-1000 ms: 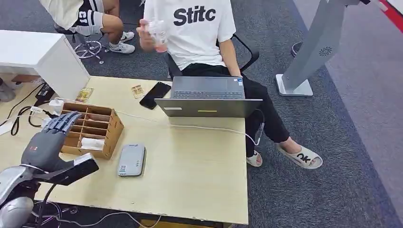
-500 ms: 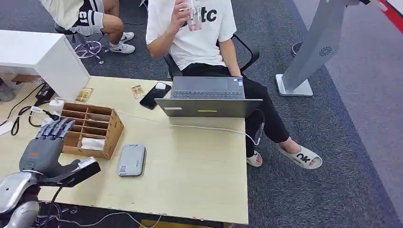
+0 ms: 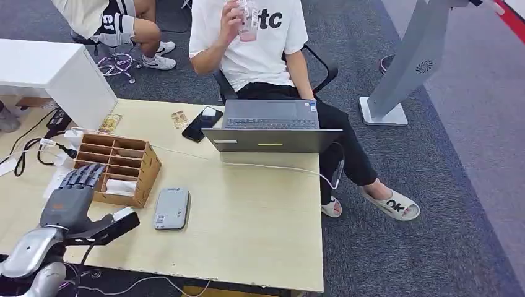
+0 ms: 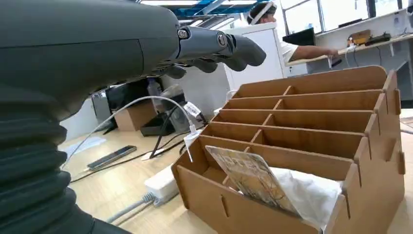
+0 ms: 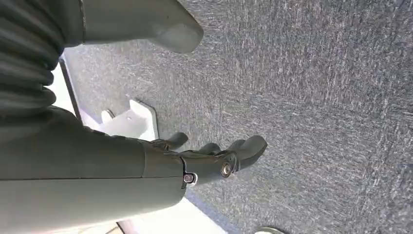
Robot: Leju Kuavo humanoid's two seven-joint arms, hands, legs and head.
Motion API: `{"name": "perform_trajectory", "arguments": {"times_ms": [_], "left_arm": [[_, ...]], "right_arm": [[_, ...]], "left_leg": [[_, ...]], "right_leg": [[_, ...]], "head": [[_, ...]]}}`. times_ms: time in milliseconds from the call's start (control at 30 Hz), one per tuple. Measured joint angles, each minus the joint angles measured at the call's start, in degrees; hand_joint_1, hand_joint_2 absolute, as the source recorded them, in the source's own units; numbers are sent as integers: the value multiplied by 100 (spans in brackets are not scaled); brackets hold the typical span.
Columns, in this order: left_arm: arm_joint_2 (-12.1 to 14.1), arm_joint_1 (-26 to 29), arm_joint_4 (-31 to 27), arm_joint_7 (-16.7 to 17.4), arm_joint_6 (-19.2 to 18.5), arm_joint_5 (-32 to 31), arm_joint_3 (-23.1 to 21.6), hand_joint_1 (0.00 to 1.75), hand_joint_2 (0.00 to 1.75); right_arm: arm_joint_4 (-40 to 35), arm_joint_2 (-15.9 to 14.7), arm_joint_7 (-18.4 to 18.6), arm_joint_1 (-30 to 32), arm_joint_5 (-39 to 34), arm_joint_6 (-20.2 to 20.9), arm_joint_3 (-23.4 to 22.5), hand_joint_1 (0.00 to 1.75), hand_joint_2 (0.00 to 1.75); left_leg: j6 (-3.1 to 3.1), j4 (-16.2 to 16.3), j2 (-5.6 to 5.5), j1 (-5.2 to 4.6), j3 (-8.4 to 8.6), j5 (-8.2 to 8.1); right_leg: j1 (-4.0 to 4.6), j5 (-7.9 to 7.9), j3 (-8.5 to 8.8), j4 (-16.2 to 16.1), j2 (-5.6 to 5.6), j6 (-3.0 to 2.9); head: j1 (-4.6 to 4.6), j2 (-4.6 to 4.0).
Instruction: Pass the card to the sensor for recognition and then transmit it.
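My left hand [image 3: 75, 193] hovers over the near left part of the table, fingers stretched toward the wooden slotted box [image 3: 133, 162] and holding nothing. In the left wrist view the fingers [image 4: 214, 46] reach above the box [image 4: 302, 146], where a patterned card [image 4: 253, 179] leans in the nearest compartment on something white. The grey card sensor [image 3: 171, 208] lies flat on the table just right of the box. My right hand [image 5: 195, 161] hangs over grey carpet, fingers loosely apart and empty.
An open laptop [image 3: 271, 130] and a black phone [image 3: 202, 123] sit at the table's far side, with a white cable across the middle. A person in a white shirt [image 3: 251, 43] sits behind the laptop, drinking. Cables and a power strip [image 3: 62, 137] lie left of the box.
My left hand has shifted a little to the right and toward the box's near side. The seated person has raised a cup to drink.
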Motion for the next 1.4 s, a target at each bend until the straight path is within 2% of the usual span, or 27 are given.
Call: {"name": "perform_trajectory", "arguments": {"times_ms": [100, 200, 267, 633, 667, 733, 800, 833, 867, 933, 1000, 1033, 1100, 1133, 1200, 1267, 1400], "left_arm": [[-118, -30, 240, 0, 202, -132, 11, 0, 175], [-290, -103, 511, 131, 620, -612, 52, 0, 175], [-433, -146, 671, 131, 774, -696, 127, 0, 175], [-806, -262, 1174, 170, 1260, -1168, 527, 0, 175], [-826, -278, 1210, 170, 1283, -1185, 544, 0, 175], [-872, -312, 1302, 170, 1316, -1200, 579, 10, 175], [-920, -340, 1400, 170, 1321, -1215, 640, 33, 175], [-933, -344, 1431, 170, 1321, -1227, 662, 37, 175], [-946, -349, 1464, 164, 1318, -1238, 680, 52, 175], [-959, -365, 1532, 120, 1312, -1253, 706, 49, 175], [-979, -377, 1584, 76, 1310, -1253, 730, 35, 175], [-988, -379, 1604, 72, 1308, -1253, 732, 35, 175], [-1005, -388, 1641, 70, 1297, -1253, 745, 49, 175], [-1014, -390, 1656, 70, 1294, -1253, 761, 49, 175], [-1029, -394, 1676, 61, 1281, -1253, 791, 37, 175], [-1042, -398, 1696, 61, 1273, -1253, 804, 35, 175], [-1066, -401, 1696, -20, 1273, -1268, 813, 45, 175]], "right_arm": [[0, 0, 0, -5, 41, 4, 0, 0, 175], [0, 0, 17, -10, 125, 11, 0, 0, 175], [0, 0, 15, -21, 155, 13, 0, 0, 175], [0, 0, 50, -23, 295, 15, 0, 0, 175], [0, 2, 50, -24, 299, 15, 0, 0, 175], [0, 2, 48, -26, 304, 22, 0, 0, 175], [0, 2, 39, -28, 308, 41, 0, 0, 175], [0, 2, 39, -27, 317, 42, 0, 0, 175], [0, 2, 42, -26, 326, 44, 0, 0, 175], [0, 2, 42, -28, 328, 48, 0, 0, 175], [0, 2, 42, -27, 336, 59, 0, 0, 175], [0, 2, 42, -27, 337, 66, 0, 0, 175], [0, 2, 39, -27, 339, 72, 0, 0, 175], [0, 2, 39, -27, 341, 72, 0, 0, 175], [0, 2, 35, -27, 343, 72, 0, 0, 175], [0, 2, 33, -27, 345, 72, -2, 0, 175], [0, 2, 33, -27, 361, 72, -2, 0, 175]], "left_leg": [[0, 0, 1, 0, 0, 0], [0, 1, 0, 0, 0, 0], [0, 1, -1, 0, 0, 0], [0, 0, 0, 0, -1, 0], [0, 0, 0, 0, -1, 0], [0, 1, 0, 0, -1, 0], [0, 1, 1, 0, 0, 0], [0, 1, 1, 0, 0, 0], [0, 1, 1, 0, 0, 0], [0, 1, 0, 0, 0, 0], [0, 1, 0, 0, -1, 0], [0, 1, 0, 0, -1, 0], [0, 1, 0, 0, -1, 0], [0, 1, 0, 0, -1, 0], [0, 1, 0, 0, -1, 0], [0, 1, 0, 0, -1, 0], [0, 1, 0, 0, 0, 0]], "right_leg": [[0, 0, 0, 0, 1, 0], [0, 0, 0, 0, -1, 0], [0, 0, 1, 0, 0, 0], [0, 0, 0, 0, 1, 0], [0, 0, 0, 0, 0, 0], [0, 0, 0, 0, 0, 0], [0, 0, 0, 0, 1, 0], [0, 0, 0, 0, 2, 0], [0, 0, 0, 0, 2, 0], [0, 0, 0, 0, 1, 0], [0, 0, 0, 0, 1, 0], [0, 0, 0, 0, 1, 0], [0, 0, -1, 0, 1, 0], [0, 0, -1, 0, 1, 0], [0, 0, -1, 0, 1, 0], [0, 0, 0, 0, 1, 0], [0, 0, 0, 0, 1, 0]], "head": [[-2, 0], [-2, 0], [-2, 0], [-2, 0], [-2, 0], [-2, 0], [-2, 0], [-2, 0], [-2, 0], [-2, 0], [-2, 0], [-2, 0], [-2, 0], [-2, 0], [-4, 0], [-2, 0], [-2, 0]]}}
